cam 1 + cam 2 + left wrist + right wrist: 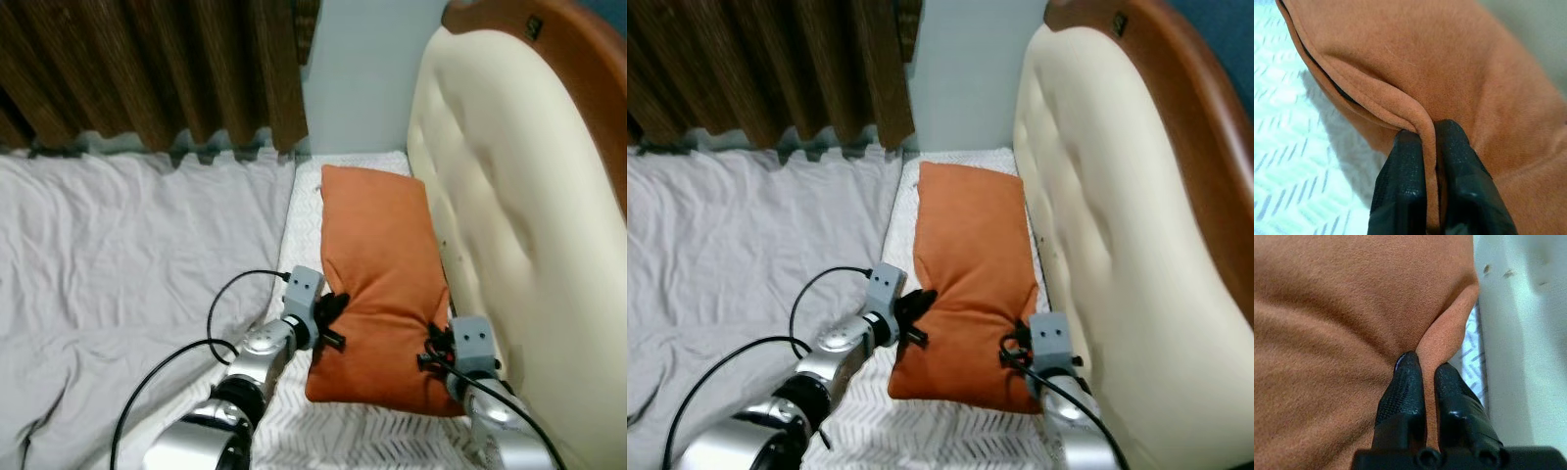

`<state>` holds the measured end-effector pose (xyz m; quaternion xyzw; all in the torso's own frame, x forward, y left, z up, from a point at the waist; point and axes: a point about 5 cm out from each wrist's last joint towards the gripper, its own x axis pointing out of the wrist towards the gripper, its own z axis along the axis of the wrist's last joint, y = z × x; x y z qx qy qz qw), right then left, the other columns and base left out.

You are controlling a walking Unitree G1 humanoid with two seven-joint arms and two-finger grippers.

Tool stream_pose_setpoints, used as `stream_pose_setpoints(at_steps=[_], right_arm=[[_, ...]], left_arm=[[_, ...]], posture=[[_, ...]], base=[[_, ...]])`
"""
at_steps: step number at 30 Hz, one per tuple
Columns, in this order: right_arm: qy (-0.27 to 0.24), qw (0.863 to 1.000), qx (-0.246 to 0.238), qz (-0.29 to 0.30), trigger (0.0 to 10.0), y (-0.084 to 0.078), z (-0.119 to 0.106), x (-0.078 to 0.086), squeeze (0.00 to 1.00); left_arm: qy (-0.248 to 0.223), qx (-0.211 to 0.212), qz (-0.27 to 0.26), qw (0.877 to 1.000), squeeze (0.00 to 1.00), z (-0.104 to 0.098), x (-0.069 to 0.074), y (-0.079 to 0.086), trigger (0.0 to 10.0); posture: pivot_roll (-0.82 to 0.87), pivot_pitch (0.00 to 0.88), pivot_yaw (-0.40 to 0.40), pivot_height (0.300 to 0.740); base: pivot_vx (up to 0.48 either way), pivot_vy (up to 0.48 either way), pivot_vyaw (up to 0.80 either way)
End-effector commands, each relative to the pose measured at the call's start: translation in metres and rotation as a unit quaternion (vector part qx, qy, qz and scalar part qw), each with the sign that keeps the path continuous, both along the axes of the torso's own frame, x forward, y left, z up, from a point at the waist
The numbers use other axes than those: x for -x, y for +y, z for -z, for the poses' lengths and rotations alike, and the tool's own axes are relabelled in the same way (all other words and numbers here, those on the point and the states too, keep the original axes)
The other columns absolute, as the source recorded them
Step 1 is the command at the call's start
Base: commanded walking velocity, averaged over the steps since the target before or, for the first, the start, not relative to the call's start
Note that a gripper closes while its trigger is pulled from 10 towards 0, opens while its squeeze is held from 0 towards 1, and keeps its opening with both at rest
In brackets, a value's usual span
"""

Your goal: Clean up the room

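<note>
Your left pincer (1430, 161) is clamped on a fold of the rust-orange rectangular fabric pillow (377, 284), its two black fingers (1400, 181) pressed together with the pillow's piped edge seam pinched between them, at the pillow's near left side. Your right pincer (1422, 382) is likewise closed on a ridge of the same orange cloth, at the pillow's near right corner, just beside the headboard. From the head camera you see both silver arms reaching forward, the left arm (260, 357) trailing a looped black cable (220, 313), the right arm (490, 401) close along the headboard, each wrist carrying a small grey camera block. The pillow lies lengthwise on the bed, running away from you toward the wall, its near end gathered and puckered where your two pincers grip it. Under it is a white mattress cover with a grey chevron pattern (333, 441). To your right the cream tufted padded headboard (509, 196) stands just beside the pillow's long edge, topped by a curved brown wooden frame (578, 59). To your left a rumpled pale grey bedsheet (118, 264) spreads across the bed, and beyond it hang dark brown pleated curtains (157, 69) beside a pale blue wall (358, 78).
</note>
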<state>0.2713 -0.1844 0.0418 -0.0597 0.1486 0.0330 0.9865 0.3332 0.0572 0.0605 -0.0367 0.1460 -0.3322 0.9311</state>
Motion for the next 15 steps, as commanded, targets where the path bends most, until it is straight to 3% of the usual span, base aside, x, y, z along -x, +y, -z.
stream_pose_setpoints(at_steps=[1,4,5,7,12,15], right_arm=[[-0.012,1.000,0.024,-0.005,10.0,0.003,-0.005,0.000,0.00],[-0.004,0.999,0.042,-0.001,10.0,0.000,-0.001,0.003,0.00],[0.014,0.998,0.059,0.020,10.0,-0.007,0.008,0.007,0.00],[0.031,0.996,0.070,0.035,10.0,-0.013,0.016,0.007,0.00],[0.042,0.996,0.067,0.043,10.0,-0.013,0.020,0.002,0.00],[0.029,0.995,0.075,0.061,10.0,-0.014,0.015,-0.008,0.00]], left_arm=[[-0.010,-0.012,0.049,0.999,0.00,-0.004,0.002,-0.016,10.0],[-0.007,-0.020,0.057,0.998,0.00,-0.003,0.003,-0.020,10.0],[-0.003,-0.038,0.063,0.997,0.00,-0.001,0.005,-0.026,10.0],[-0.005,-0.057,0.068,0.996,0.00,-0.001,0.006,-0.032,10.0],[-0.028,-0.089,0.072,0.993,0.00,-0.006,0.003,-0.037,10.0],[-0.066,-0.118,0.071,0.988,0.00,-0.017,-0.004,-0.040,10.0]], posture=[[-0.25,0.166,0.042,0.740],[-0.25,0.207,0.041,0.740],[-0.27,0.295,0.042,0.740],[-0.28,0.344,0.044,0.740],[-0.28,0.397,0.056,0.740],[-0.27,0.439,0.085,0.740]], base=[[0.480,0.000,0.00],[0.000,0.000,0.00],[0.000,0.000,0.00],[0.000,0.000,0.00],[0.000,0.000,0.00],[0.000,0.000,0.00]])
